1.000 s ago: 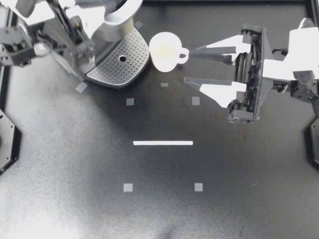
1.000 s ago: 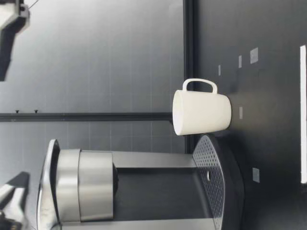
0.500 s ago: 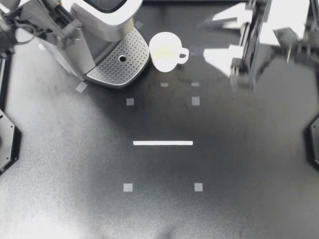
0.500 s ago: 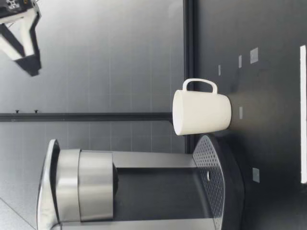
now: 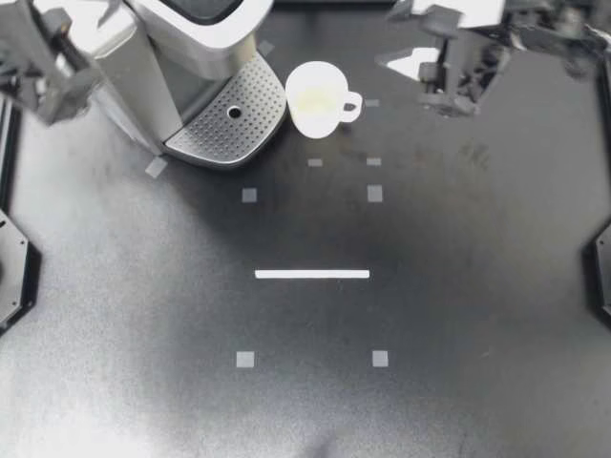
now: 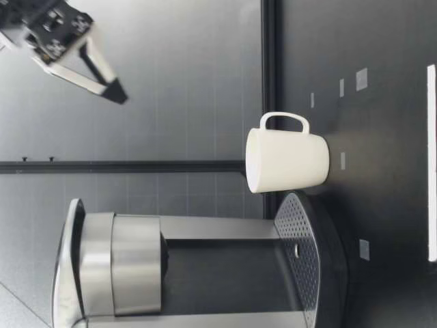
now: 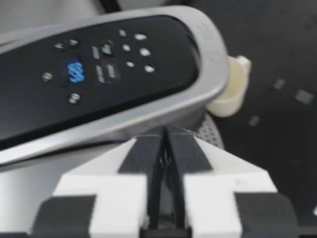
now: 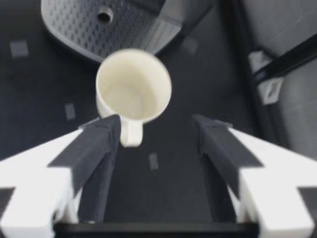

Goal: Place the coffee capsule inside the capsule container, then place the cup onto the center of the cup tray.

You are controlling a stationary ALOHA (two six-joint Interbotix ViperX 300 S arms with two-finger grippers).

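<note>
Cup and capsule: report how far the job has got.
Done: nothing I can confirm. No capsule shows anywhere, and my left gripper is shut on nothing visible, over the coffee machine. In hand: my right gripper hangs open, high, aimed at the cup. Left: the cup stands on the table beside the cup tray, not on it.

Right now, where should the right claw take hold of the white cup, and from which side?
Probably the handle, approached from my right side. The cup stands upright on the table beside the cup tray, its handle turned away from the coffee machine and toward my open right claw. The machine crowds the cup's other side.
</note>
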